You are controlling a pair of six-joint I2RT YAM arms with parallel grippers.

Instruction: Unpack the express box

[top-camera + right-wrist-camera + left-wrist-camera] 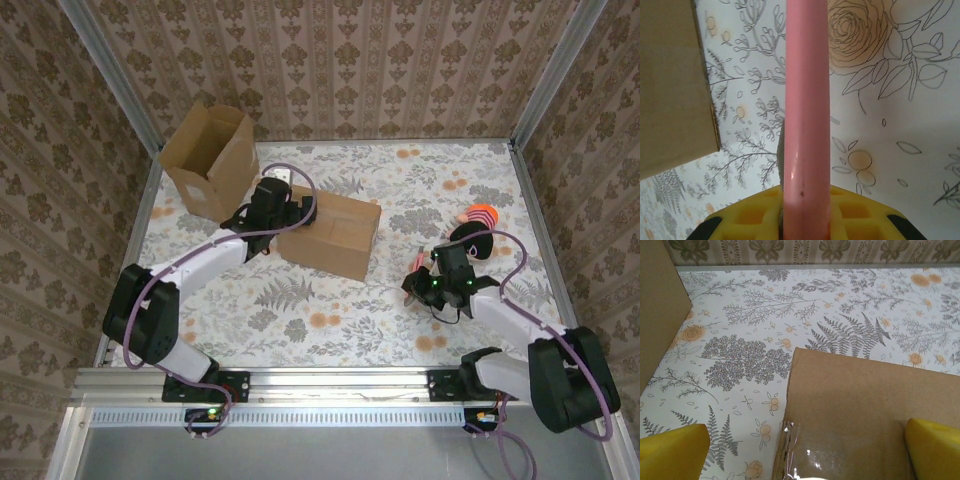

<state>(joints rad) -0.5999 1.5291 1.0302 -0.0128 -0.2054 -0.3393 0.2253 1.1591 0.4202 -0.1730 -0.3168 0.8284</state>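
Closed brown cardboard express box (330, 235) lies mid-table on floral cloth (330, 330), clear tape (810, 450) on one end. Far left: second cardboard box (210, 160), open-topped, upright. Left gripper (298, 212) at closed box's left end, yellow fingers (672, 452) spread wide, one over cloth, other over box, nothing gripped. Right gripper (425, 285) right of box, clamped on smooth pink rod (807, 100). Pink-orange-black toy (476, 228) just beyond.
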